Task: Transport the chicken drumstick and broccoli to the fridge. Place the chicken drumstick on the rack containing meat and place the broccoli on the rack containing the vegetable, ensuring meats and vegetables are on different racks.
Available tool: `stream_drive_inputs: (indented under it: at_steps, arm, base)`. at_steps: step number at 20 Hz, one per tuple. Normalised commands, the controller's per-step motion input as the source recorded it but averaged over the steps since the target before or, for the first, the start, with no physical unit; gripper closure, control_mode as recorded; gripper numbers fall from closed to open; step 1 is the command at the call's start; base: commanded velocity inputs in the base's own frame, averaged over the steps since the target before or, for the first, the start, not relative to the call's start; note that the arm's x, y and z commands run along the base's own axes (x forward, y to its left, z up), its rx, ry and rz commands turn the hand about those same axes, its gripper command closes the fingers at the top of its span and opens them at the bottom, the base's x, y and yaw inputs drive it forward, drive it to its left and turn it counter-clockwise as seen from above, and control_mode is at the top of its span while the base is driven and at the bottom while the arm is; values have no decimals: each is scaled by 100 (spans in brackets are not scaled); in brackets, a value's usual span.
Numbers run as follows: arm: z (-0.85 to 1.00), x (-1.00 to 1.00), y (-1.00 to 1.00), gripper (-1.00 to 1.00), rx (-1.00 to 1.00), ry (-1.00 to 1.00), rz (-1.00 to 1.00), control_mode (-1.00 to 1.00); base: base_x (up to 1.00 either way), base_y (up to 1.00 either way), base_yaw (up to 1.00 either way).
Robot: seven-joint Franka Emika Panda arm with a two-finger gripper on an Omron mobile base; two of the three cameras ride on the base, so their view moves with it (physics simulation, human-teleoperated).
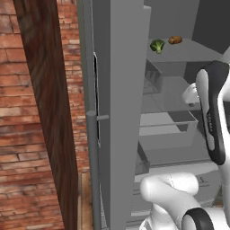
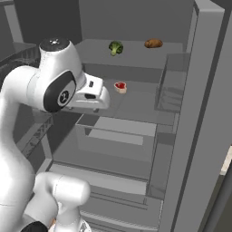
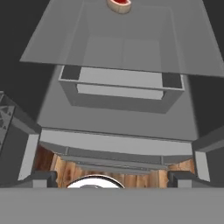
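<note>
The gripper [image 3: 109,177] is spread wide with nothing between its fingers, one dark fingertip [image 3: 41,177] at each side of the hand view, hanging in front of the lower part of the open fridge [image 2: 190,136]. Under it lies a strip of wooden floor [image 3: 144,177], and just beyond that the fridge's bottom ledge. A little deeper sits a grey drawer [image 3: 120,94], pulled partway out below a glass shelf [image 3: 183,57]. On that shelf, toward the back, rests a small red piece of meat [image 2: 120,87] in a pale rim, alone on its rack. The broccoli [image 2: 115,47] stands one rack higher, on the top shelf [image 2: 136,56], near its left part in the right base view. Near it on that shelf, apart from it, lies an orange-brown oval vegetable [image 2: 153,43]. The fridge door [image 1: 121,112] stands swung open beside a brick wall [image 1: 22,134].
</note>
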Motion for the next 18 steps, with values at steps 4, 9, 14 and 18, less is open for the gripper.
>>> stream_drive_inputs:
  at_steps: [4, 9, 14, 18]
  arm:
    - [-33, -99, 0, -100, -8, 0, 0, -100]
    - [-1, -84, 6, -100, -3, 2, -4, -100]
    - [0, -66, 0, -100, 0, 0, -1, -100]
    - [9, -51, 2, -100, 3, -6, 0, -100]
  base:
    - [0, 0, 0]
    - [0, 0, 0]
    - [0, 0, 0]
    - [0, 0, 0]
